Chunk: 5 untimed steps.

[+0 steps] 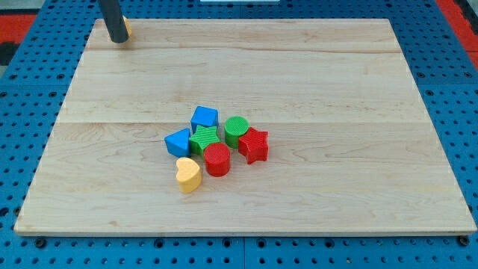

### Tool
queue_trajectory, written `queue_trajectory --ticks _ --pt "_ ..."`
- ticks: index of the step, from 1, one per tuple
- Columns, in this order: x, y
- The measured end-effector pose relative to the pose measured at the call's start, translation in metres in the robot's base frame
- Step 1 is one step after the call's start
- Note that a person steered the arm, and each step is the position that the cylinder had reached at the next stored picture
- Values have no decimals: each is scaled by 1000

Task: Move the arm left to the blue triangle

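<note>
The blue triangle [178, 141] lies on the wooden board at the left side of a tight cluster near the middle. Around it are a blue cube [204, 118], a green star [204, 138], a green cylinder [237, 130], a red star [254, 145], a red cylinder [217, 159] and a yellow heart [187, 174]. My tip [117, 39] is at the board's top left corner, far up and to the left of the blue triangle. It touches a small yellow-orange block [126, 30] that is mostly hidden behind the rod.
The wooden board [336, 90] rests on a blue pegboard [22, 112] that surrounds it. A red area shows at the view's top corners.
</note>
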State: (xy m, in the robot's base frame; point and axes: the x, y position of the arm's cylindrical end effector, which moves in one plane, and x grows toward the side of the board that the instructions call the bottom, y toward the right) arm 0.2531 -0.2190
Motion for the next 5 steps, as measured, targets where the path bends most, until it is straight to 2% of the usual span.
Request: queue_trajectory --ticks 1,5 --pt "21 -1" --pt "38 2"
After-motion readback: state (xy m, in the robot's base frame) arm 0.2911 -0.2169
